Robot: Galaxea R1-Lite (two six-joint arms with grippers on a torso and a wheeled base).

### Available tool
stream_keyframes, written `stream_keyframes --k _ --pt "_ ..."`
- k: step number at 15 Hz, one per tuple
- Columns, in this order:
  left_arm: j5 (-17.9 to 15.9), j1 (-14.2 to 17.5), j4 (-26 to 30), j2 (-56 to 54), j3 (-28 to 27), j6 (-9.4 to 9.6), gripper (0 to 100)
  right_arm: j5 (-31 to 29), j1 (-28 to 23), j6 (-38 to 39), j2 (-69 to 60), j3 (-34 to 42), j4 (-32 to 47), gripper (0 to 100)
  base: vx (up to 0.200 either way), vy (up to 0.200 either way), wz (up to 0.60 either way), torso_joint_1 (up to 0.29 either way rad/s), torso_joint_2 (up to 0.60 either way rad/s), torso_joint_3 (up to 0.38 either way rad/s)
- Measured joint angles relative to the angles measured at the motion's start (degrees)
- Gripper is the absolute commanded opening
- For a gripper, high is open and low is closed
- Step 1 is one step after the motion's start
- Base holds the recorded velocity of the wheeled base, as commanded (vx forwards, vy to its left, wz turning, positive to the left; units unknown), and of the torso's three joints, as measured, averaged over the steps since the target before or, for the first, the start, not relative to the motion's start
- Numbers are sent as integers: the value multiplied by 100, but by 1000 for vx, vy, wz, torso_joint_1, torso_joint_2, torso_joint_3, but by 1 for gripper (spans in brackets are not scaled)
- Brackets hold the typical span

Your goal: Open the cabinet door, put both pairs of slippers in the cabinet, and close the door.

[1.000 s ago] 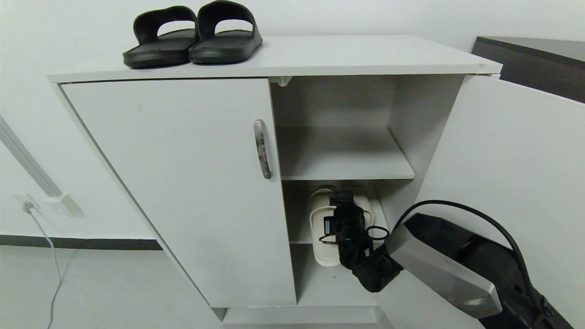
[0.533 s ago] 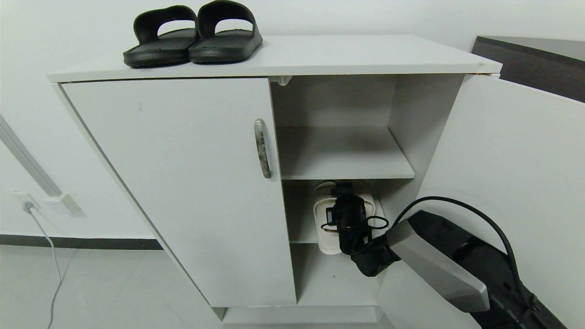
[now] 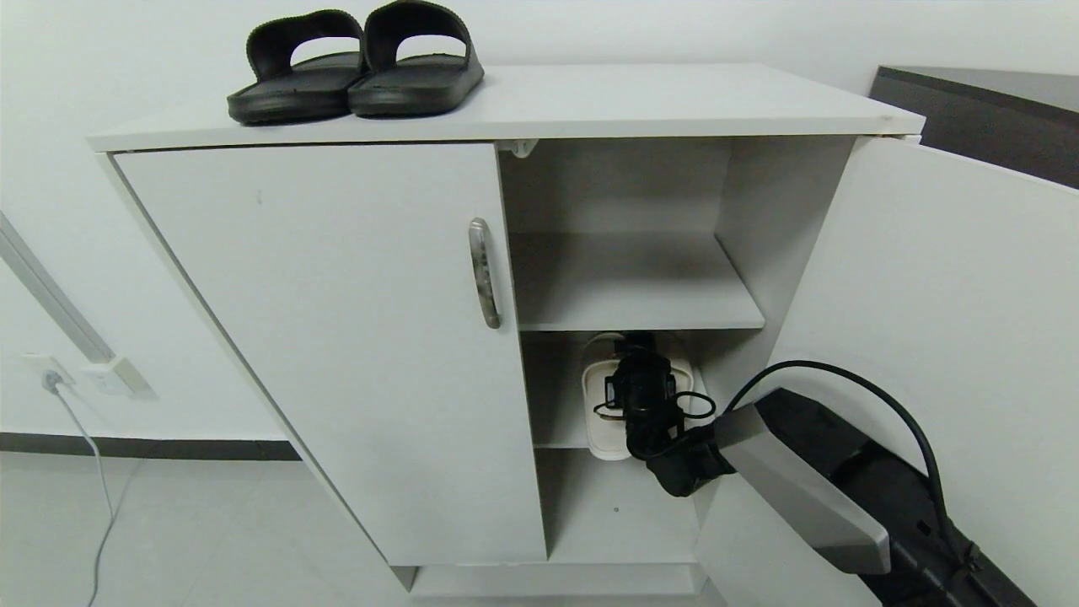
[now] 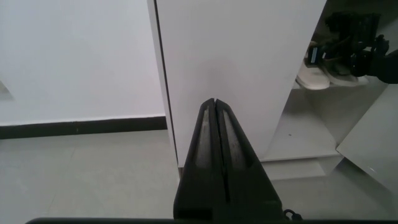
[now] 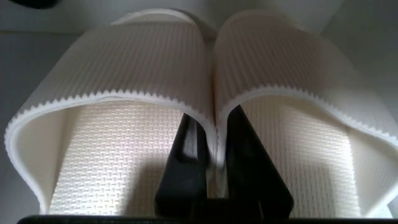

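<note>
Right gripper (image 5: pixel 214 140), 5 o'clock, clamps cream ribbed foam slippers (image 5: pixel 118 137) by adjoining straps so both move together; left gripper (image 4: pixel 214 109) closed, empty.

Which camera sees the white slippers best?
The right wrist view: the white slippers sit close, side by side, straps pinched by the right gripper. In the head view the gripper hides them partly; in the left wrist view they look small.

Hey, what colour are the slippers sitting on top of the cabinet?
The slippers are black, seen best in the head view.
</note>
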Motion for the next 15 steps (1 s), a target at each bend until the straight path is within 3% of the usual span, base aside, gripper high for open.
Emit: stream_keyframes --k 1,2,8,11,15 --pt "0 0 0 0 0 4 0 0 5 107 18 -62 156 0 0 0 0 0 0 0" --pt "-1 0 0 0 0 4 0 2 2 143 38 -116 204 100 0 0 0 0 0 0" --pt "0 -2 0 0 0 6 0 -90 11 116 -78 249 137 100 0 0 0 0 0 0" --pt "-1 0 0 0 0 23 0 -268 112 107 -522 1035 -110 100 0 0 0 0 0 0" --pt "-1 1 0 0 0 20 0 -347 385 132 -1429 2660 -618 100 0 0 0 0 0 0"
